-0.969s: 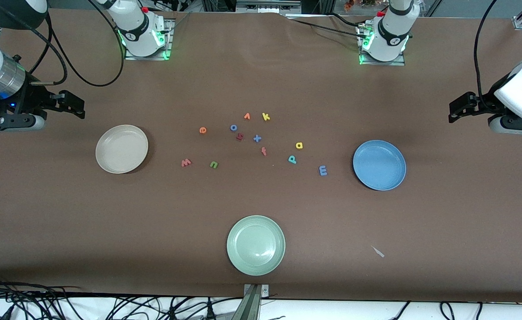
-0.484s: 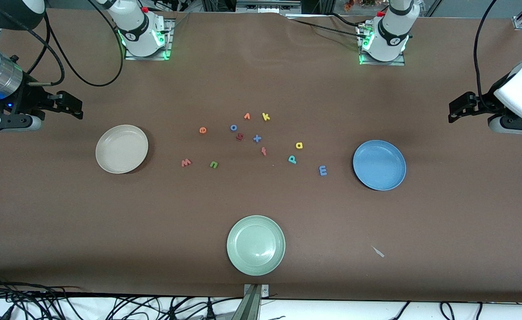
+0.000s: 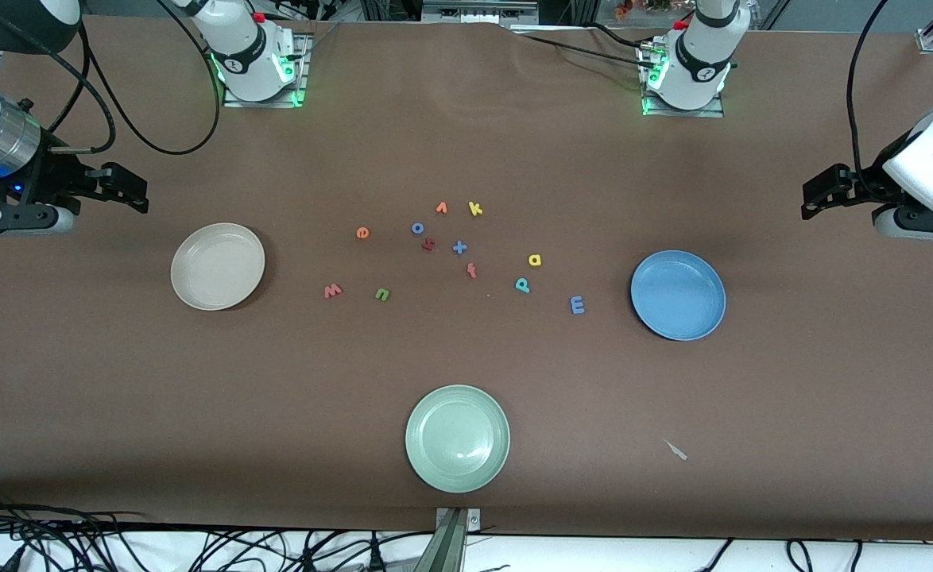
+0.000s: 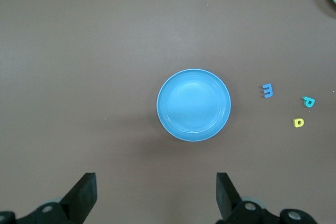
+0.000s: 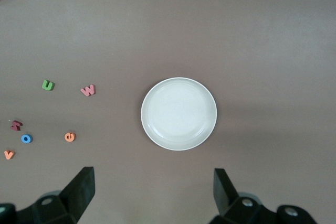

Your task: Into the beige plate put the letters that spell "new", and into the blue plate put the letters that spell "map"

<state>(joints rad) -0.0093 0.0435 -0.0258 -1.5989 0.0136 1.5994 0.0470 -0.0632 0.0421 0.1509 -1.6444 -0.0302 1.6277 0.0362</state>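
Right gripper (image 3: 129, 187) spread, empty, waiting over the table by beige plate (image 3: 218, 266). w (image 3: 332, 291), n (image 3: 382, 295), e (image 3: 362, 233), then p (image 3: 522, 284), a (image 3: 535, 260), m (image 3: 577, 304) loose mid-table. Blue plate (image 3: 678, 295) empty. Left gripper (image 3: 824, 193) spread, waiting.

beige plate (image 3: 218, 266), blue plate (image 3: 678, 295), pale green plate (image 3: 457, 438)
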